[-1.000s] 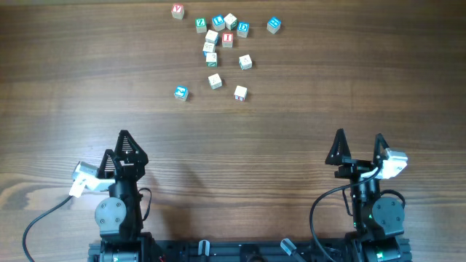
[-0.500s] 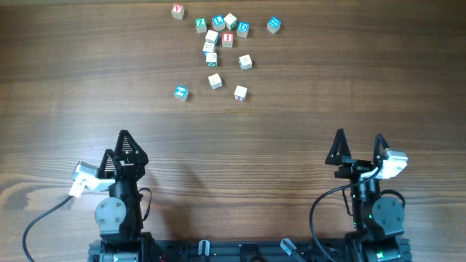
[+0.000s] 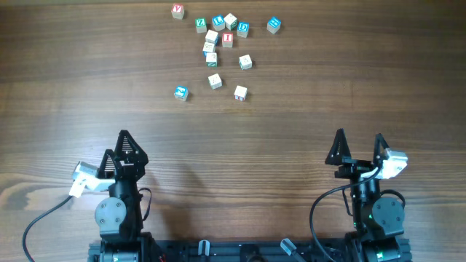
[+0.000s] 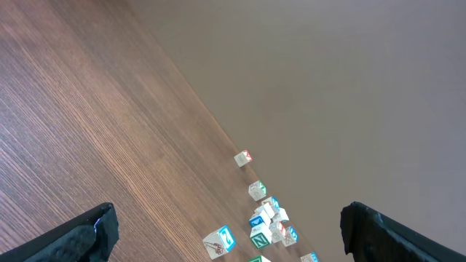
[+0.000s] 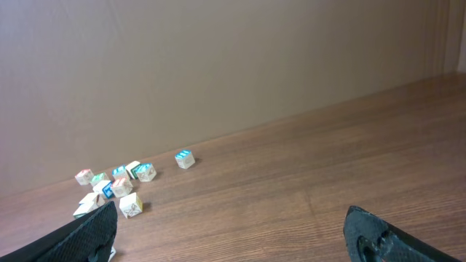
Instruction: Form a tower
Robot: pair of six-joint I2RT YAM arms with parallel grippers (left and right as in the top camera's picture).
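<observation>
Several small pale wooden letter cubes lie scattered at the far middle of the table. Three of them form a short line; I cannot tell whether they are stacked, so no tower clearly shows. Single cubes sit nearer: a blue one and two pale ones. My left gripper and right gripper rest near the front edge, far from the cubes, both open and holding nothing. The left wrist view shows the cluster between wide-apart fingers. The right wrist view shows cubes at the left.
A lone blue cube sits at the cluster's right and a red one at its left. Bare wooden table stretches between the arms and the cubes. A plain wall rises behind the table's far edge.
</observation>
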